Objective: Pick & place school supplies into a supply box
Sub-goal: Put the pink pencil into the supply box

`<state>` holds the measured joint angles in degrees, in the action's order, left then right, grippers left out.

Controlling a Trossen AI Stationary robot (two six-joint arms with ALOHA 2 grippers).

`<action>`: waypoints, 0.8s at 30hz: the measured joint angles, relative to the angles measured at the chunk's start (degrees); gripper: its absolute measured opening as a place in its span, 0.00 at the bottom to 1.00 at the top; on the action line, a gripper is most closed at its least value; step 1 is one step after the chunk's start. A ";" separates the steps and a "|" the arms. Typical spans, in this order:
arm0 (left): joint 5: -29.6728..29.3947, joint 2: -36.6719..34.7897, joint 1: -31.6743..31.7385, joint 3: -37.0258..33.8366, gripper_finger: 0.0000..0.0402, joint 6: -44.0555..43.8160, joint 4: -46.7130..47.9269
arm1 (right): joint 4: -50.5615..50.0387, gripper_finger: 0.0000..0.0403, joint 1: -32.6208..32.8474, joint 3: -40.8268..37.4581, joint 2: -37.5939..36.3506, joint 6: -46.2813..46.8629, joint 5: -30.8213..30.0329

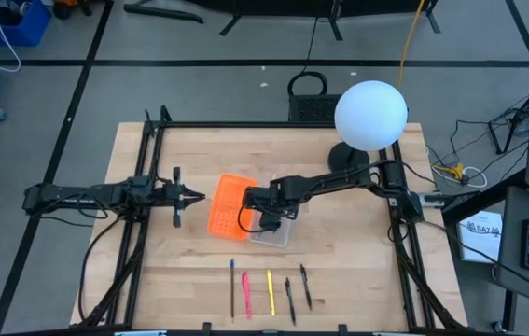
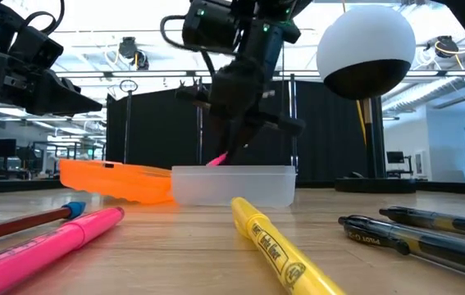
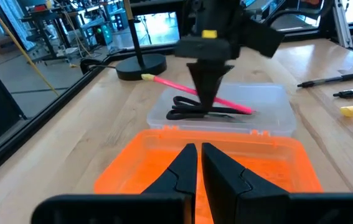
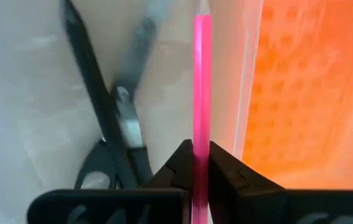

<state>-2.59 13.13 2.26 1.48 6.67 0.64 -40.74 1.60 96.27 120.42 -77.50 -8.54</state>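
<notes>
We judge the placing step is underway: our right gripper (image 4: 202,163) pinches a pink pen (image 4: 202,81) over the clear supply box (image 3: 276,115), scissors (image 4: 111,124) lying beside its jaws (left gripper (image 1: 192,197) waits closed), so next comes release.

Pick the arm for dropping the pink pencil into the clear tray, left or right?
Right. Its end effector is shut on the thin pink pencil directly over the clear plastic tray, beside the black-handled scissors. The left end effector sits shut and empty beyond the orange perforated lid.
</notes>
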 joint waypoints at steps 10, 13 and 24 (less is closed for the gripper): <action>-0.04 0.00 0.00 -0.02 0.08 0.28 0.03 | -0.39 0.03 -0.96 0.09 -0.28 -4.38 10.17; -0.07 0.00 0.00 -0.02 0.08 0.79 0.03 | 1.21 0.03 -1.54 0.09 -0.27 -4.19 12.92; -0.39 0.00 0.00 -0.02 0.08 1.88 0.38 | 5.86 0.03 -2.07 -2.69 -0.26 -2.81 18.64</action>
<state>-2.98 13.13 2.26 1.45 8.56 1.02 -34.88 -0.47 93.58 120.16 -80.31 10.10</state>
